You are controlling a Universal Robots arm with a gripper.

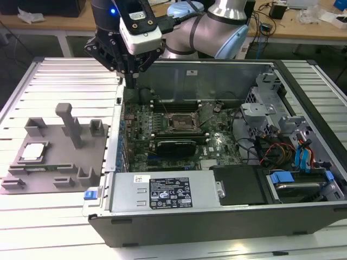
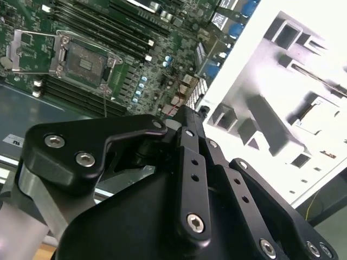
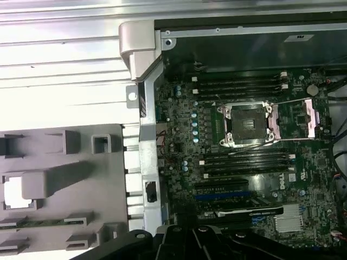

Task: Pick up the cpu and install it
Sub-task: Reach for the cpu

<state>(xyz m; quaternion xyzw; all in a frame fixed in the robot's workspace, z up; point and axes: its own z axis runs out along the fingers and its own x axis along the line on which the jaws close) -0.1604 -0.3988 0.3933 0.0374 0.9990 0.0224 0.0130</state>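
Note:
The cpu (image 1: 33, 151) is a small pale square lying in a pocket of the grey fixture tray (image 1: 54, 162) at the exterior view's left, outside the computer case. In the first wrist view the cpu (image 3: 16, 195) shows as a bright square in the same pocket. My gripper (image 1: 132, 81) hangs above the case's left wall, between tray and motherboard, well apart from the cpu. Its fingers (image 2: 187, 141) meet at the tips with nothing between them. The open dark socket (image 1: 181, 123) with its metal frame sits mid-board, seen in both wrist views (image 3: 246, 123) (image 2: 81, 59).
The case's left wall (image 3: 146, 162) stands between tray and motherboard (image 1: 162, 135). A tall grey post (image 1: 69, 123) and low blocks rise from the tray. Drive bays and coloured cables (image 1: 293, 151) fill the case's right. A power supply (image 1: 168, 190) lies along its front.

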